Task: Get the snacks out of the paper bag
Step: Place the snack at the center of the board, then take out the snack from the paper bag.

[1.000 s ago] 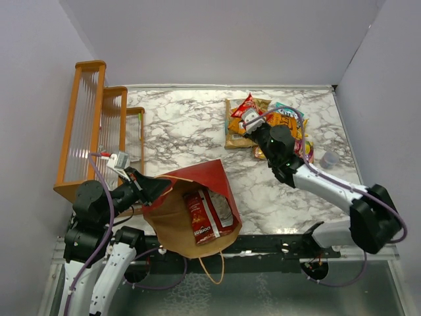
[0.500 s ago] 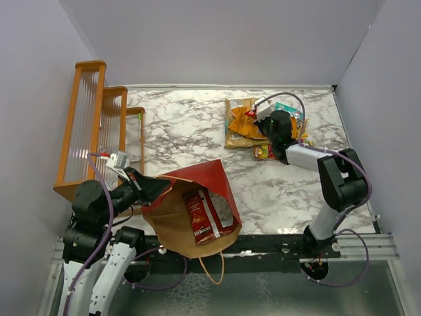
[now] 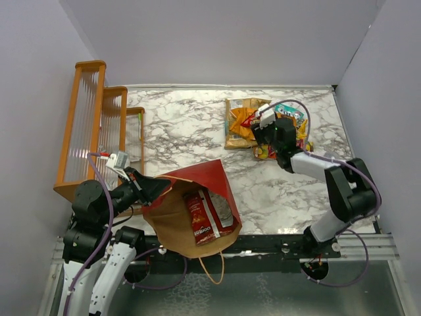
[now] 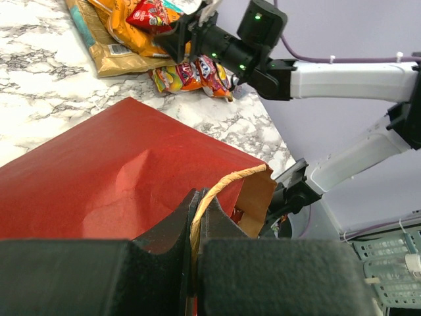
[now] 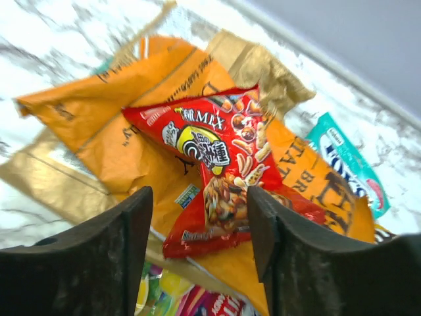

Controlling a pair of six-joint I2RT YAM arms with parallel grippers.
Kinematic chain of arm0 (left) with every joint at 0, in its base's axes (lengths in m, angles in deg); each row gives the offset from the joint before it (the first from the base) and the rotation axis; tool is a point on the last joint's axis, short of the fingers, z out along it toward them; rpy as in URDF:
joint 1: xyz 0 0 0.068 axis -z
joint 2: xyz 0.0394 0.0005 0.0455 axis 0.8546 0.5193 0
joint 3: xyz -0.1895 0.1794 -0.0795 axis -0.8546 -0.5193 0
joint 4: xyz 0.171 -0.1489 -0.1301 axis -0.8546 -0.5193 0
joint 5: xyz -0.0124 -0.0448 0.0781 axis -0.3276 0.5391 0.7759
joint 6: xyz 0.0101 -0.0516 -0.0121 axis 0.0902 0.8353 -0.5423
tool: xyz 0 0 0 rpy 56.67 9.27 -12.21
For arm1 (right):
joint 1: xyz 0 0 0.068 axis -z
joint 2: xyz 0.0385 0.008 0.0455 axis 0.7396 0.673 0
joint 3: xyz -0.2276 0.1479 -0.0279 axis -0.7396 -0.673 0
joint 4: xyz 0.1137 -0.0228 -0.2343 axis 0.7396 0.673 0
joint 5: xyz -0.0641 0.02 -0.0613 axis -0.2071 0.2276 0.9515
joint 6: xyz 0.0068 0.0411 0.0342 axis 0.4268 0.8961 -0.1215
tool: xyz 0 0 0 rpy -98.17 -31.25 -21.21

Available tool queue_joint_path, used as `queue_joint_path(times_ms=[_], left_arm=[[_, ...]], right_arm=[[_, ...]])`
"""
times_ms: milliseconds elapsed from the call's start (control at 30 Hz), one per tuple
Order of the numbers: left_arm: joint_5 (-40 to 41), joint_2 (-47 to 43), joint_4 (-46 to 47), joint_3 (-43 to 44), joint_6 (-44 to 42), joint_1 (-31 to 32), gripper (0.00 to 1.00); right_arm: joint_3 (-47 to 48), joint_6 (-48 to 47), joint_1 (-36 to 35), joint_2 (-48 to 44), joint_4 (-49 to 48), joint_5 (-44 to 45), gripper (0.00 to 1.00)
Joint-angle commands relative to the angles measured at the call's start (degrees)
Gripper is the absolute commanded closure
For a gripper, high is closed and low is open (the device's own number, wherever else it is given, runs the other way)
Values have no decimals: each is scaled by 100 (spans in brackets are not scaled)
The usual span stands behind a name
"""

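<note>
The paper bag (image 3: 172, 224) lies on its side at the near left, dark red outside and brown inside, with a dark red packet (image 3: 202, 216) in its mouth. My left gripper (image 3: 141, 189) is shut on the bag's tan twisted handle (image 4: 227, 184), which is pinched between the jaws (image 4: 195, 212). The other snacks lie in a pile at the far right: an orange-brown chip bag (image 5: 125, 125), a teal-white pouch (image 5: 345, 164) and red-yellow candy packs (image 3: 265, 153). My right gripper (image 5: 199, 227) hangs open over a red mix packet (image 5: 220, 164) lying on the chip bag.
An orange wooden rack (image 3: 99, 125) stands along the left wall. The marble tabletop (image 3: 184, 125) is walled at the back and on both sides. The right arm (image 3: 316, 164) reaches across the right half of the table.
My right gripper has opened and let go of the red mix packet, which now lies on the chip bag. The left gripper still holds the bag's handle and has not moved.
</note>
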Motion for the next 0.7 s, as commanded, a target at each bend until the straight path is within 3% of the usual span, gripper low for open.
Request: queue_joint_path(times_ms=[0, 200, 333, 533, 667], left_arm=[[46, -45, 140, 39, 1, 17, 100], [17, -168, 234, -115, 128, 17, 100], [-13, -151, 245, -144, 98, 17, 100], [-37, -97, 355, -189, 104, 17, 100], [-37, -115, 387, -229, 112, 17, 100]], right_arm=[[-525, 363, -9, -1318, -201, -761, 37], [-1828, 639, -10, -2688, -771, -1780, 33], [-2273, 741, -10, -3271, -800, -2953, 33], [-2420, 1117, -152, -4063, -1055, -4604, 36], [-2076, 653, -827, -4667, -333, -4981, 37]])
